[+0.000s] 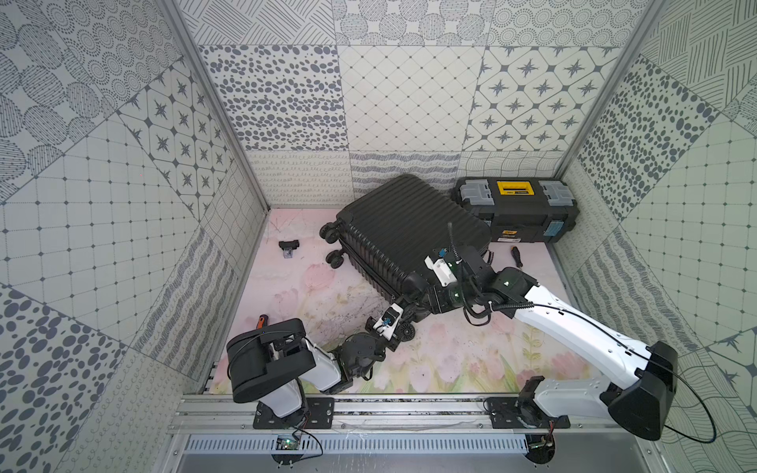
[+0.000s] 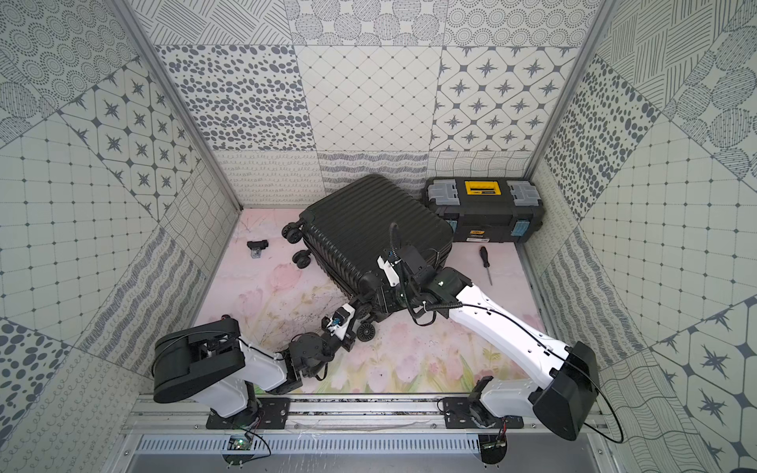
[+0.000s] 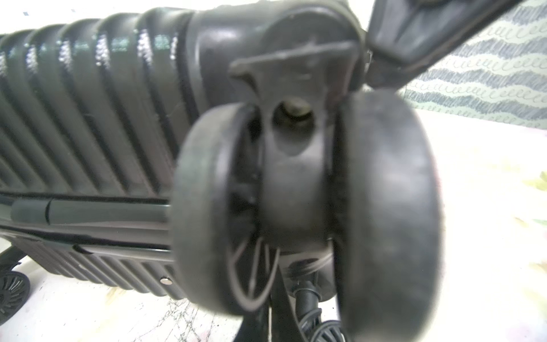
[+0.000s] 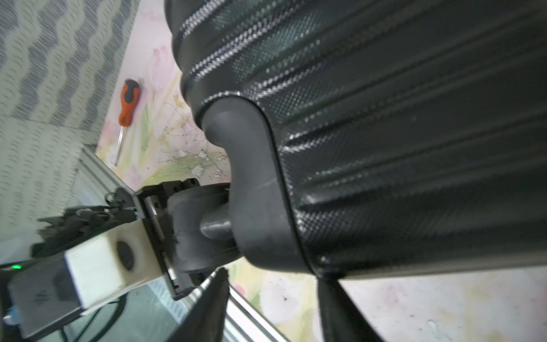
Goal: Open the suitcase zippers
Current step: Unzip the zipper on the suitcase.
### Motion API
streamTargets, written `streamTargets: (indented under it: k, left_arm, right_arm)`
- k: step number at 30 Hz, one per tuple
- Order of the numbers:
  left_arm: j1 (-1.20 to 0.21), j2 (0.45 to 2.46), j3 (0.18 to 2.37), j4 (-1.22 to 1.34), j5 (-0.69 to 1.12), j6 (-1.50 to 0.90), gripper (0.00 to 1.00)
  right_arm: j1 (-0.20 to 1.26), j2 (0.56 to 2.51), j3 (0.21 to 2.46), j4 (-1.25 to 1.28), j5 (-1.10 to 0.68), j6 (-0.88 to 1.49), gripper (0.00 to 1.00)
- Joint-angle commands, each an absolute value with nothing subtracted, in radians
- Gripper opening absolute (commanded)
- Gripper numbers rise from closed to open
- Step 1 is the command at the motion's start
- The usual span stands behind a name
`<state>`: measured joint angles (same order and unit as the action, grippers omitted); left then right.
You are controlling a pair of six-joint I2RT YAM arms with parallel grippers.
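The black ribbed suitcase [image 1: 403,229] lies flat and skewed across the mat in both top views [image 2: 368,221]. Its zipper track [image 3: 97,197] shows as a thin black line along the side seam; no pulls are visible. My left gripper [image 1: 398,317] is shut at the near caster wheel [image 3: 384,207], its tips reaching beneath the wheel toward the suitcase's side seam; I cannot tell whether it pinches anything. My right gripper [image 4: 272,275] stands open just below the suitcase's near corner cap [image 4: 254,183], one fingertip [image 4: 322,281] touching the shell's edge.
A black toolbox [image 1: 516,209] with yellow and grey lid parts stands behind the suitcase on the right. A dark screwdriver [image 1: 517,256] lies in front of it. An orange-handled screwdriver [image 4: 127,100] lies near the left arm. A small black part [image 1: 288,247] sits at the left.
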<state>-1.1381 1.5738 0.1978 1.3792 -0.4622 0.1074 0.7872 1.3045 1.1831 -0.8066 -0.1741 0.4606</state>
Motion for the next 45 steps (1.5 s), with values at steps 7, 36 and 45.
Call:
streamTargets:
  k: [7, 36, 45]
  left_arm:
    - [-1.186, 1.577, 0.218, 1.413, -0.436, 0.209, 0.00]
    - [-1.200, 1.595, 0.228, 1.413, -0.496, 0.221, 0.00]
    - [-1.200, 1.324, 0.202, 1.138, -0.537, 0.146, 0.00]
  right_arm:
    - [0.861, 1.408, 1.287, -0.765, -0.108, 0.488, 0.23]
    - [0.473, 1.191, 1.312, -0.671, -0.309, 0.557, 0.78]
    - [0.096, 1.460, 1.472, -0.668, -0.303, 0.498, 0.78]
